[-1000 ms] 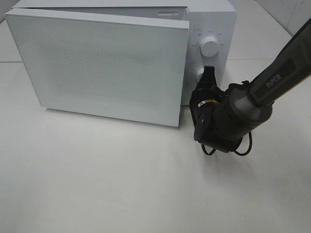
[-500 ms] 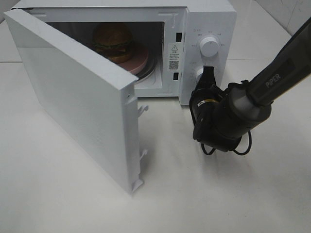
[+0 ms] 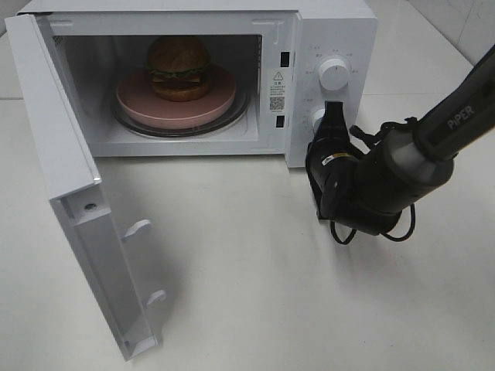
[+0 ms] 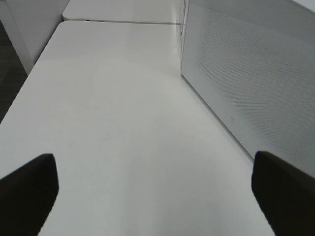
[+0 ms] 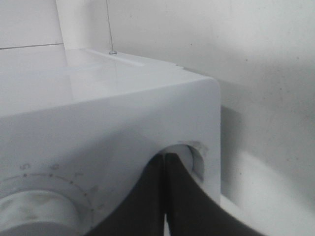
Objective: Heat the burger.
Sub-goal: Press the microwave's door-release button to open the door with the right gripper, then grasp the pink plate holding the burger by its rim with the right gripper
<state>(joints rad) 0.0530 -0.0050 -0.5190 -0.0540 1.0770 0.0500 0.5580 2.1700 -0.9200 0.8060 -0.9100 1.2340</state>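
The burger [image 3: 179,68] sits on a round pink plate [image 3: 131,104] inside the white microwave [image 3: 340,31]. The microwave's door [image 3: 62,178] stands swung wide open to the left. My right gripper [image 3: 332,116] is shut, with its tips against the lower round control [image 3: 315,117] on the microwave's panel. The right wrist view shows the closed fingers [image 5: 147,196] meeting at that control [image 5: 194,160]. My left gripper [image 4: 155,182] does not show in the high view. In its own wrist view it is open and empty above the table, beside the door's outer face [image 4: 246,73].
The upper dial [image 3: 334,74] sits above my right gripper. The open door juts toward the table's front left. Bare white table [image 3: 255,294] lies in front of the microwave. The right arm's cable [image 3: 371,232] loops beneath its wrist.
The microwave door has swung from nearly shut to wide open, uncovering the burger and plate. My right gripper has stayed at the lower control; its arm has shifted slightly right.
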